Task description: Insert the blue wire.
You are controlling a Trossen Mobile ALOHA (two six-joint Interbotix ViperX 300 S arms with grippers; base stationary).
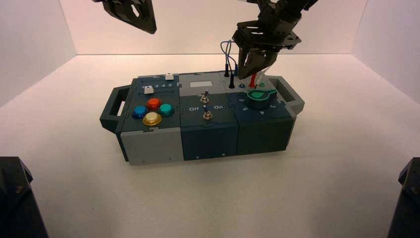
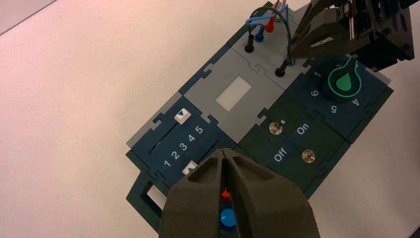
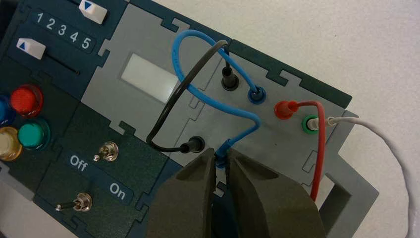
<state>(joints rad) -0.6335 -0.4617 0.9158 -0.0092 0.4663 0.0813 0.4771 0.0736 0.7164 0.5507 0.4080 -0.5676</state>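
Blue wire (image 3: 210, 101): one end stands in the blue socket (image 3: 257, 95) at the box's far right; the other end is at the right gripper's tips. Whether that plug is seated cannot be told.
Right gripper (image 3: 221, 151): over the right section, its fingers pinching the blue plug.
Left gripper (image 2: 224, 151): raised on the left, apart from the box, fingers pressed together.
Black lead (image 3: 171, 101): both plugs in black sockets, its arc crossing the blue loop close beside the right gripper.
Red lead (image 3: 321, 144): from the red socket, passing out of sight behind the right gripper's finger.
White lead (image 3: 391, 144): from the green socket, trailing over the box's right edge.
Green knob (image 1: 258, 99): just nearside of the right gripper.
Toggle switches (image 3: 106, 151): two, middle section.
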